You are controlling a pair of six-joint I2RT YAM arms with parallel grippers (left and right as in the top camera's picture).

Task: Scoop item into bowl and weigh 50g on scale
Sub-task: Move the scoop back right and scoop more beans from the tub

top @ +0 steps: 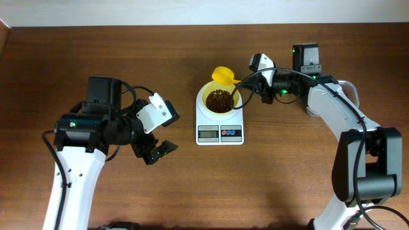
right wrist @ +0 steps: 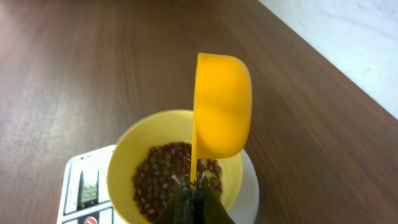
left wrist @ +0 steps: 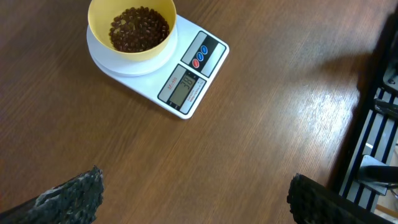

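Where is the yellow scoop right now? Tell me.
Overhead, the scoop hangs just right of the table's centre, tipped on edge at the far rim of the bowl on the scale, handle pinched in the right fingers.

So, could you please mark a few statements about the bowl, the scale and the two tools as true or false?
1. The small round pale yellow bowl stands on the flat white kitchen scale. True.
2. The bowl is empty. False: it holds small dark red-brown beans.
3. The right tool is shut on the handle of the small yellow handled scoop. True.
4. The left tool grips the bowl. False: it is open, off to the scale's side, touching neither.
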